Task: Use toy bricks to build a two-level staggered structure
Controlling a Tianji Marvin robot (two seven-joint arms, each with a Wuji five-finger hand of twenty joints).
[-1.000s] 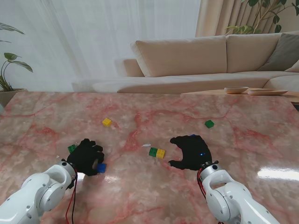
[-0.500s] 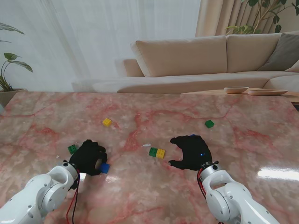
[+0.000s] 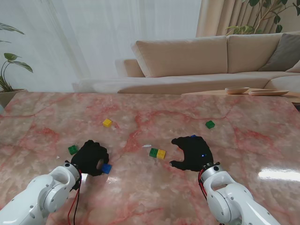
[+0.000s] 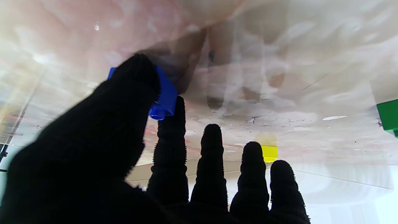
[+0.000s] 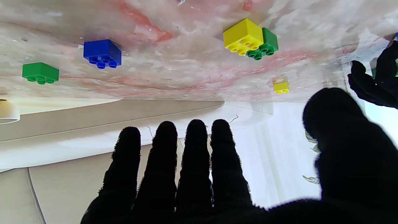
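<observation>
The setting is a home living room. A long beige sofa [image 3: 206, 58] with thick cushions runs across the upper middle and right of the stand view, and sheer white curtains [image 3: 93, 37] fill the upper left, with tan drapes [image 3: 215, 18] beside them. Leafy houseplants stand at the left edge [image 3: 9, 65] and the upper right corner [image 3: 269, 14]. The foreground is a glossy pink marble table [image 3: 150, 197], like a coffee table.

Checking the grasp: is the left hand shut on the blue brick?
No. The left hand is part open, with the blue brick at its thumb.
</observation>
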